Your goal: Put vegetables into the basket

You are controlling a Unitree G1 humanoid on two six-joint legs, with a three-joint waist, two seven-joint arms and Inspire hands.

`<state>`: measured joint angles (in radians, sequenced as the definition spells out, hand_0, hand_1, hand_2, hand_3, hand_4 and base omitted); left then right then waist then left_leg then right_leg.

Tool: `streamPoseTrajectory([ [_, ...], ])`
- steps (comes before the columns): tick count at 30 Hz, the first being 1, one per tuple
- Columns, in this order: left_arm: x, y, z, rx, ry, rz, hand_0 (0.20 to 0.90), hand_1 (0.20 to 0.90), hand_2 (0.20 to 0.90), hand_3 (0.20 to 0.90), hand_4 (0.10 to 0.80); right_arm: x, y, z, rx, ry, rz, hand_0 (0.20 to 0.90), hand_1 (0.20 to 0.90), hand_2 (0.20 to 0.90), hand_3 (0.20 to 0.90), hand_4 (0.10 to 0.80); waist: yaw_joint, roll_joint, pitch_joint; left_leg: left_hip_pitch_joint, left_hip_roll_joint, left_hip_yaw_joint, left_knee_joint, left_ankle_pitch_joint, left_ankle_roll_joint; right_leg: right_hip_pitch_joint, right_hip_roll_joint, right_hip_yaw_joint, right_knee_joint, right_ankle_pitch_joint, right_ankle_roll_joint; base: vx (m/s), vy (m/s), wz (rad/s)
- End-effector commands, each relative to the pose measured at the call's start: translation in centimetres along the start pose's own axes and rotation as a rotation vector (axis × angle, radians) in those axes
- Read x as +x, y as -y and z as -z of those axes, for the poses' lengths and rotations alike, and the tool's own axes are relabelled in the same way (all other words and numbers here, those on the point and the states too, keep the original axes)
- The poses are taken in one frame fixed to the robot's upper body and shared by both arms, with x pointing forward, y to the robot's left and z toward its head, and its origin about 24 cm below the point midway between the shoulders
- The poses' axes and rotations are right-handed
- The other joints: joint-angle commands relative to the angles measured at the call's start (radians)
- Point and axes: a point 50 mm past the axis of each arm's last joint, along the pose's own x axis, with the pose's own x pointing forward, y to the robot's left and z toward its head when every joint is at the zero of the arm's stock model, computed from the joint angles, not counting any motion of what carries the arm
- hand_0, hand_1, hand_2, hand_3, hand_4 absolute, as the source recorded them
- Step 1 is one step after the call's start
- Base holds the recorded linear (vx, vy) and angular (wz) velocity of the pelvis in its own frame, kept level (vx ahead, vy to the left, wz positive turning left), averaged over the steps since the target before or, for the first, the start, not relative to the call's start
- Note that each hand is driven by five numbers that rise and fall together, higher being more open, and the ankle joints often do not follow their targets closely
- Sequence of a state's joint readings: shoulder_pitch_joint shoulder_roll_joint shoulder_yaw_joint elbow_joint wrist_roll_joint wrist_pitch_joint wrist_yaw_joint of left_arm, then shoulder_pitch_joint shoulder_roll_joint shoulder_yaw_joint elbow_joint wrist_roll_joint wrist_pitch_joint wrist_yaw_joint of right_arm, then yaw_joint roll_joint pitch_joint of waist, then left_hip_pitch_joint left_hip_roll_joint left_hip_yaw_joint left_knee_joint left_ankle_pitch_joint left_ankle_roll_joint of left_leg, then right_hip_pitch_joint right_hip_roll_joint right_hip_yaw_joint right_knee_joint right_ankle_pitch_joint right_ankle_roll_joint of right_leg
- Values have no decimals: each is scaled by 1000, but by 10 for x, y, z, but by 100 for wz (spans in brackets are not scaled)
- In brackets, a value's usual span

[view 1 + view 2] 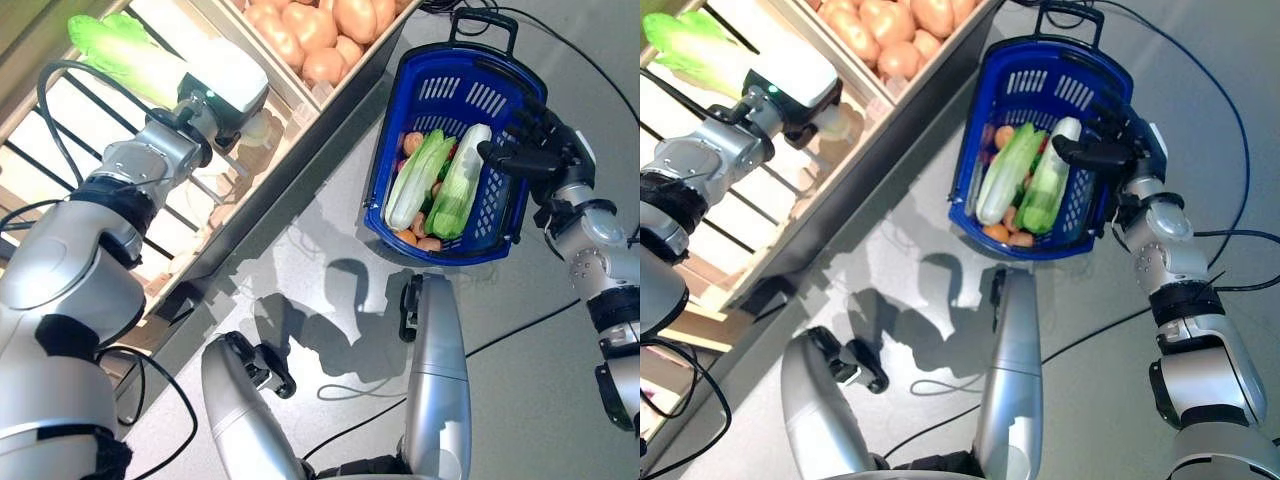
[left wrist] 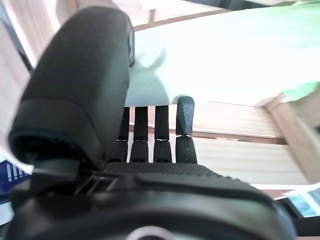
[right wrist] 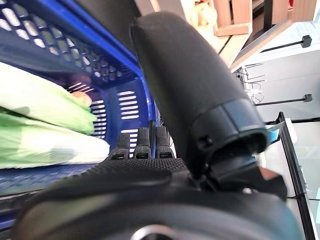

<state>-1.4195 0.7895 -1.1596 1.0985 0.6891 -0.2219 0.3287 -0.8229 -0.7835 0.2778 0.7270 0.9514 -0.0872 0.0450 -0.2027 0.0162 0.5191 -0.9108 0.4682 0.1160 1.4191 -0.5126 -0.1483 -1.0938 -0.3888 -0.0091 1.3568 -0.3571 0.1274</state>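
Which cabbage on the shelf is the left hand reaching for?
Start at the wooden shelf on the robot's left. Next to the crate of potatoes, one cabbage lies past the left hand. Unlike the two in the blue basket, it is alone there.

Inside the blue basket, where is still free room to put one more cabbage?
Bare room lies at the far end of the basket, near its handle. The middle is crowded: two cabbages lie over small round vegetables. The right robot hand grips the rim.
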Motion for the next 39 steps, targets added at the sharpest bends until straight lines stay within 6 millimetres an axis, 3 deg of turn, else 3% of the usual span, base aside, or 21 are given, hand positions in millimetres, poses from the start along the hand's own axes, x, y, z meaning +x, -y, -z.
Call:
streamPoseTrajectory([
  [1, -19, -6, 44, -58, -172, -123, 300, 300, 300, 300, 400, 2, 2, -19, 117, 148, 10, 900, 900, 900, 900, 800, 6, -21, -122, -56, 0, -26, -74, 23, 25, 123, -64, -3, -148, 52, 36, 106, -26, -2],
  [6, -27, 5, 49, -85, -192, -86, 300, 300, 300, 300, 400, 4, 1, -17, 139, 130, 25, 900, 900, 900, 900, 800, 22, -21, -132, -36, -9, -26, -90, 32, 22, 142, -62, -13, -152, 47, 36, 29, -9, 1],
  [12, -32, 12, 50, -241, -272, -177, 300, 300, 300, 300, 400, 7, -6, -13, 138, 118, 24, 900, 900, 900, 900, 800, 38, -17, -129, 5, -33, -10, -156, 58, 21, 177, -53, -30, -203, 52, 33, -29, -8, 3],
  [17, -38, 10, 52, -469, -310, -316, 300, 300, 300, 300, 400, 5, -8, -6, 141, 114, 27, 900, 900, 900, 900, 800, 52, -20, -137, 53, -50, 0, -213, 77, 22, 220, -50, -49, -241, 53, 26, 11, -21, 7],
  [26, -41, 5, 34, -800, -249, -511, 300, 300, 300, 300, 400, -1, -18, 16, 128, 66, -2, 900, 900, 900, 900, 800, 78, -27, -175, 179, -77, 18, -349, 115, 19, 338, -50, -89, -343, 62, 12, 35, -7, 7],
  [34, -43, -10, 16, -1161, -164, -686, 300, 300, 300, 300, 400, -4, -46, 30, 76, 15, -164, 900, 900, 900, 900, 800, 110, -31, -225, 360, -107, 48, -548, 181, 15, 521, -45, -151, -492, 88, 3, 29, 9, 7],
  [39, -46, -15, 0, -1397, -91, -735, 300, 300, 300, 300, 400, -9, -74, 32, 1, 20, -344, 900, 900, 900, 900, 800, 132, -38, -263, 474, -134, 74, -699, 257, 25, 654, -14, -211, -636, 138, -14, 17, -17, 5],
])
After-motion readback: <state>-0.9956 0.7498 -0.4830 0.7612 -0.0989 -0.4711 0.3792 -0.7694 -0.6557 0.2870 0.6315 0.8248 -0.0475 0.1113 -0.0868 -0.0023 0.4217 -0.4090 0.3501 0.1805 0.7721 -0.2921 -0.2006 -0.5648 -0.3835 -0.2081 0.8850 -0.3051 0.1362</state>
